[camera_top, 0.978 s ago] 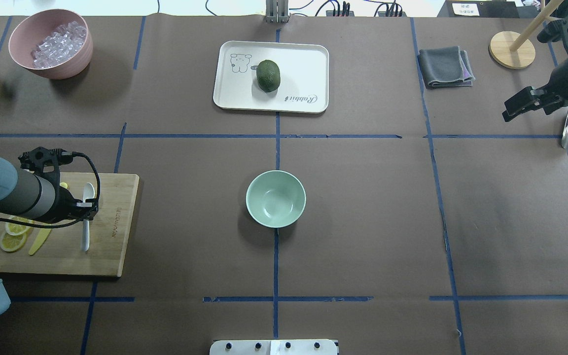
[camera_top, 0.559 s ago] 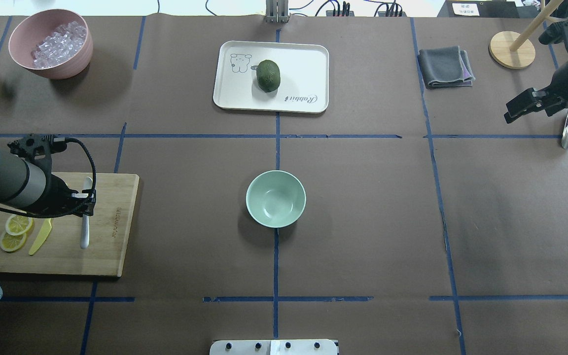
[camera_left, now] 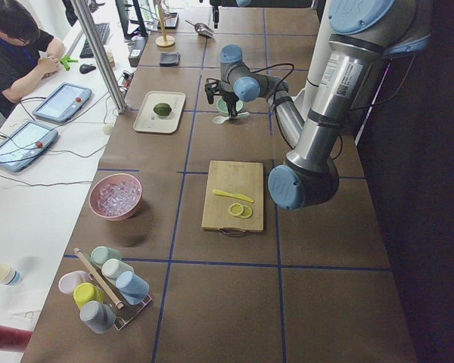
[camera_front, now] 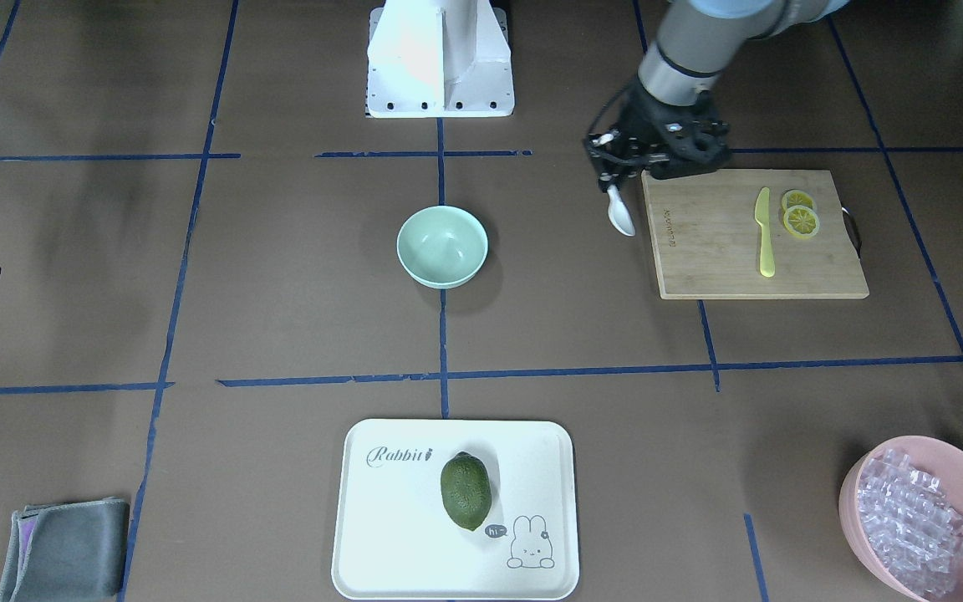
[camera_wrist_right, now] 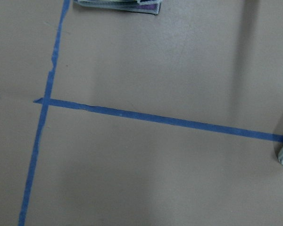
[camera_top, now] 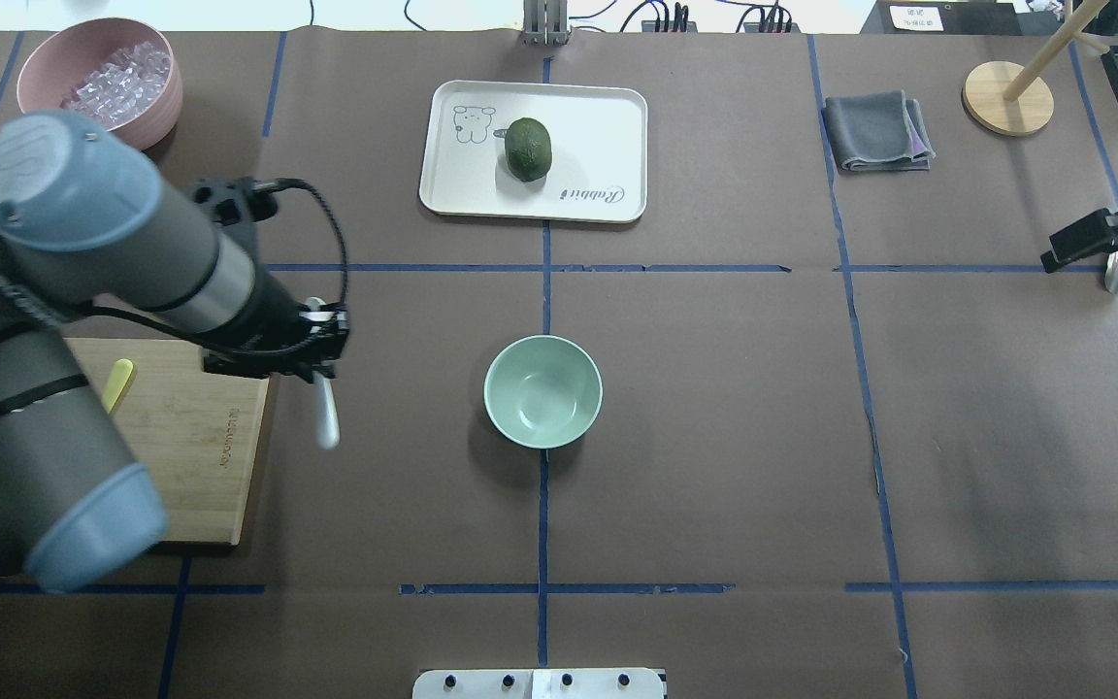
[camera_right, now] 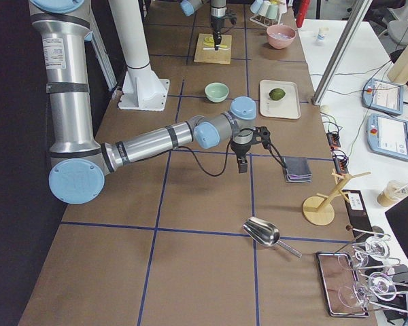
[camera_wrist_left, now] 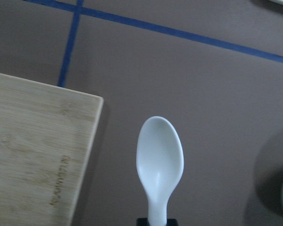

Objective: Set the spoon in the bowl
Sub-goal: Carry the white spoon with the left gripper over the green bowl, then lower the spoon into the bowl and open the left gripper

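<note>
The white plastic spoon [camera_top: 327, 417] is held roughly level in my left gripper [camera_top: 321, 342], which is shut on its handle. It is held above the table, just past the cutting board's right edge, left of the pale mint-green bowl [camera_top: 542, 391]. The bowl stands empty at the table's middle. In the front view the gripper [camera_front: 615, 163] holds the spoon [camera_front: 620, 213] beside the board, to the right of the bowl [camera_front: 442, 245]. The left wrist view shows the scoop [camera_wrist_left: 159, 162] over bare table. My right gripper [camera_top: 1073, 248] is open and empty at the far right edge.
The wooden cutting board [camera_top: 200, 437] holds a yellow knife [camera_front: 764, 234] and lemon slices [camera_front: 801, 213]. A white tray [camera_top: 598, 126] with a green fruit [camera_top: 528, 149] lies beyond the bowl. A pink bowl of ice pieces [camera_top: 132, 78], a grey cloth [camera_top: 877, 131] and a wooden stand [camera_top: 1007, 97] sit at the back.
My left gripper has lifted the spoon off the cutting board and carried it right, towards the bowl. My right arm has drawn back to the right edge.
</note>
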